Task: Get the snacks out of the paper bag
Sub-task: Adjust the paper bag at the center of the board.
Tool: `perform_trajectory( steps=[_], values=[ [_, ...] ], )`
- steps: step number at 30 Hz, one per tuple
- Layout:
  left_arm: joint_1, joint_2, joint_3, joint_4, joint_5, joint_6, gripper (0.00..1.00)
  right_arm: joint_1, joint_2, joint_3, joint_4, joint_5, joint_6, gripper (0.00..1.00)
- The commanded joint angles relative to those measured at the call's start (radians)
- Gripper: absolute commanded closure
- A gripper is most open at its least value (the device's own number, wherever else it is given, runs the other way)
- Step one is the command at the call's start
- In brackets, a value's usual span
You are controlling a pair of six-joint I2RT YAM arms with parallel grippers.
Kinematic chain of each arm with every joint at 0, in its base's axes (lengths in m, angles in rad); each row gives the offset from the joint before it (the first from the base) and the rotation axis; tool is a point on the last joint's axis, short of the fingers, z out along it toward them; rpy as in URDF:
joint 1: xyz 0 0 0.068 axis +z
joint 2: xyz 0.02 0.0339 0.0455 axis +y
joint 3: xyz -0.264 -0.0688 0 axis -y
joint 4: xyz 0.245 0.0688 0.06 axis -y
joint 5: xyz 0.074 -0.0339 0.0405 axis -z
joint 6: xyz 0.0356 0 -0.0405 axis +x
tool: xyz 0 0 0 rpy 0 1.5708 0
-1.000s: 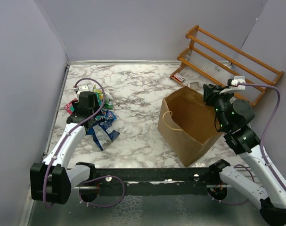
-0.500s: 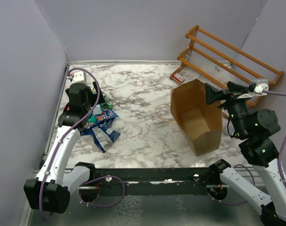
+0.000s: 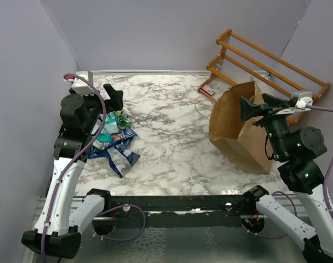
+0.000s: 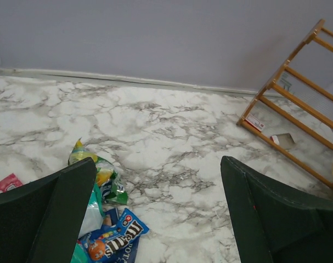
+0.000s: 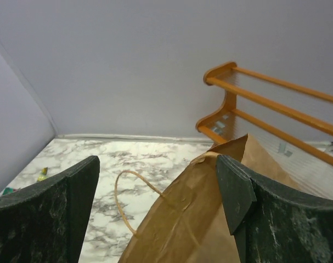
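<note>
Paper bag (image 3: 232, 129) seemingly aslant, snacks (image 3: 116, 143) far left.

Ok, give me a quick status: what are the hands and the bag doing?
Left hand open above the snack pile. Right hand open over the tilted paper bag. Wooden rack close behind the bag.

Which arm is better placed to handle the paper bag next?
Right: the right gripper is open at the top edge of the paper bag; the left gripper is open over the snacks, across the table.
</note>
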State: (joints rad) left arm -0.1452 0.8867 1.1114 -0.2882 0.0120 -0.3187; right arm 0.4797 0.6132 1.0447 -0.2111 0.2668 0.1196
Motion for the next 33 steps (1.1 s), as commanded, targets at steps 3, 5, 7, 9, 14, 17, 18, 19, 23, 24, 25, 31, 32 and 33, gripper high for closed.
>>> perform_trajectory(
  steps=[3, 5, 7, 9, 14, 17, 18, 19, 23, 24, 25, 31, 32, 33],
  values=[
    [0.004, -0.005, -0.074, 0.059, 0.132, -0.051, 0.01, 0.004, 0.052, -0.003, 0.058, -0.181, 0.122, 0.16],
    [0.004, -0.008, -0.09, 0.062, 0.129, -0.053, 0.01, 0.004, 0.077, 0.023, 0.066, -0.243, 0.161, 0.18],
    [0.004, -0.008, -0.098, 0.065, 0.129, -0.054, 0.01, 0.005, 0.1, 0.052, 0.075, -0.281, 0.206, 0.18],
    [0.004, -0.006, -0.105, 0.068, 0.13, -0.054, 0.01, 0.004, 0.111, 0.074, 0.096, -0.297, 0.238, 0.19],
    [0.003, -0.008, -0.136, 0.093, 0.149, -0.071, 0.01, 0.004, 0.122, 0.092, 0.14, -0.265, 0.229, 0.21],
    [-0.004, -0.005, -0.208, 0.162, 0.224, -0.137, 0.01, 0.004, 0.136, 0.079, 0.106, -0.229, 0.165, 0.21],
    [-0.006, 0.0, -0.242, 0.202, 0.264, -0.179, 0.0, 0.004, 0.14, 0.074, 0.087, -0.214, 0.152, 0.2],
    [-0.005, 0.011, -0.281, 0.242, 0.312, -0.226, 0.0, 0.004, 0.141, 0.068, 0.071, -0.201, 0.142, 0.19],
    [-0.009, 0.115, -0.437, 0.556, 0.555, -0.477, 0.01, 0.004, 0.116, 0.026, 0.044, -0.19, 0.095, 0.18],
    [-0.014, 0.152, -0.476, 0.667, 0.615, -0.537, 0.01, 0.004, 0.108, 0.016, 0.042, -0.19, 0.093, 0.17],
    [-0.021, 0.193, -0.507, 0.792, 0.664, -0.594, 0.02, 0.004, 0.1, 0.005, 0.04, -0.193, 0.093, 0.17],
    [-0.215, 0.47, -0.523, 1.23, 0.702, -0.662, 0.08, 0.004, 0.104, -0.024, 0.03, -0.255, 0.102, 0.17],
    [-0.24, 0.512, -0.508, 1.236, 0.691, -0.652, 0.12, 0.004, 0.104, -0.025, 0.032, -0.258, 0.103, 0.16],
    [-0.261, 0.548, -0.498, 1.246, 0.678, -0.648, 0.17, 0.004, 0.102, -0.026, 0.032, -0.263, 0.104, 0.16]
  ],
)
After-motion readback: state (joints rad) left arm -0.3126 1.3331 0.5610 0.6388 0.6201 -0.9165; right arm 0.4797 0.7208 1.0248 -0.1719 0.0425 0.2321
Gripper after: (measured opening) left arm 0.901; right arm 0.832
